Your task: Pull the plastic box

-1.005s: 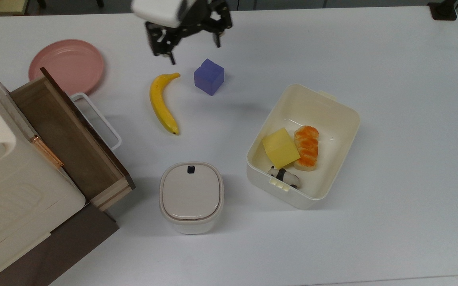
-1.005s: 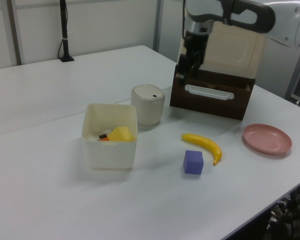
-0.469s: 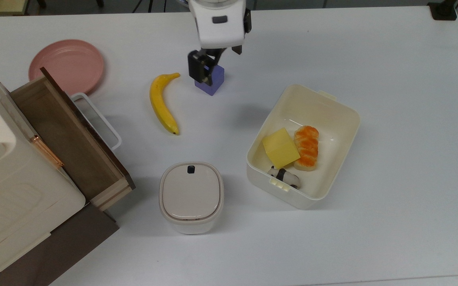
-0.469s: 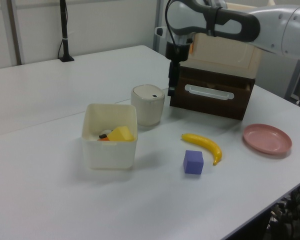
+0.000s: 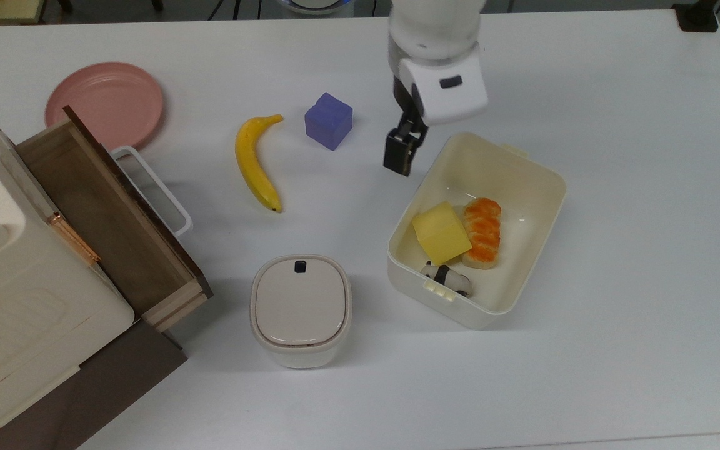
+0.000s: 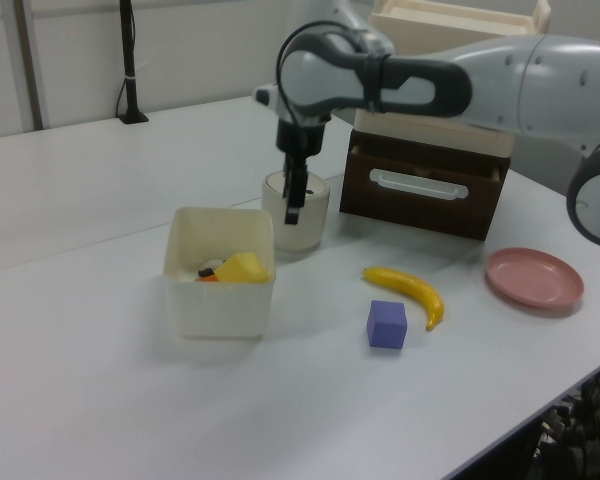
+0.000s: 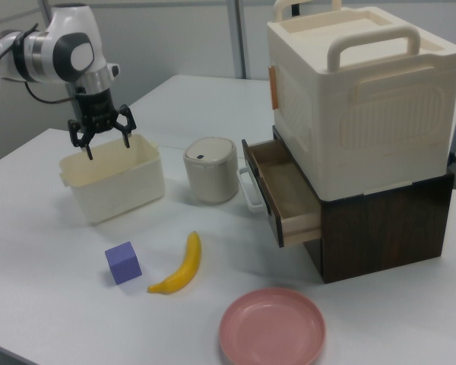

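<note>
My tool point(image 5: 399, 159) hung with its fingers spread wide and nothing between them, just above the plastic box point(image 5: 497, 169), off the long wall that faced the top view's left. The box sat askew near the middle of the counter point(image 5: 616, 312), well in from every edge.

My nearest worry was the rim. If I came down with a finger on top of it instead of one on each side of the wall, I judged I would press that side down and tip the box.

Next were the yellow block point(image 5: 441, 232), the bread point(image 5: 482, 232) and the little panda point(image 5: 447, 278) lying inside. A jerky pull or a tilt would probably slide or spill them.

Beyond that, the skewed box might swing under an off-centre grip. Its lower corner could then head toward the lidded canister point(image 5: 300, 309). A long drag toward the top view's left might also reach the purple cube point(image 5: 329, 120) or the banana point(image 5: 255, 164).
</note>
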